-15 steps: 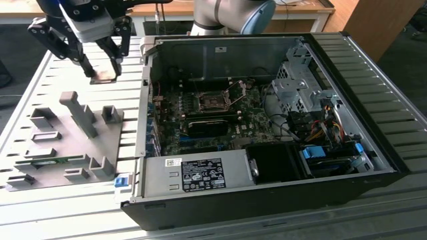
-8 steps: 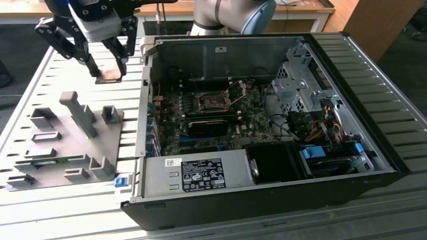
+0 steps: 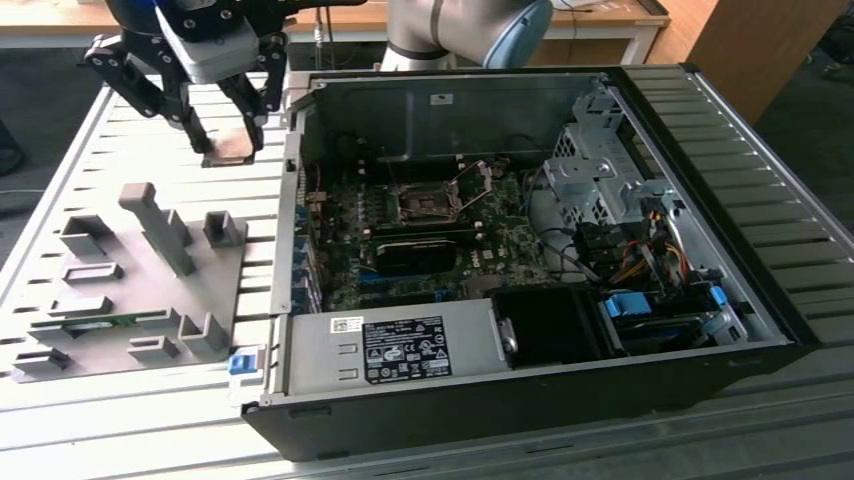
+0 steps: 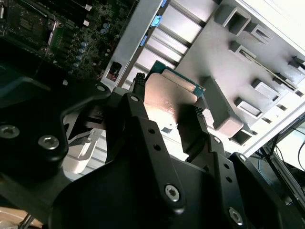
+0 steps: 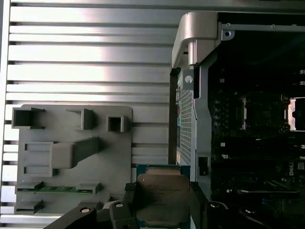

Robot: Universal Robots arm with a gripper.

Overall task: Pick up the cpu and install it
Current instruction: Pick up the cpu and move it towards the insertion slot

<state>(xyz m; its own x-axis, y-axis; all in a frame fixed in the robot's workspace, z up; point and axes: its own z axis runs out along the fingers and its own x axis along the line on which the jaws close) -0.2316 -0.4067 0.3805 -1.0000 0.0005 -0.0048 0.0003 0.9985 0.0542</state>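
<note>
Robot arm's gripper (image 3: 228,148) clasps the cpu (image 3: 232,153) by two opposite edges, its black fingers (image 4: 138,88) closed against the chip's thin green rim. The cpu's metal top faces the wrist in both wrist views. In the exterior view, the chip hangs over the slatted metal table (image 3: 80,180), just to the exterior view's left of the open computer case (image 3: 441,95). A grey plastic tray (image 3: 127,300) lies near on the table, with a green circuit strip (image 5: 55,189) resting in one of its slots. The motherboard socket (image 3: 430,205) sits well apart from the chip, inside the case.
</note>
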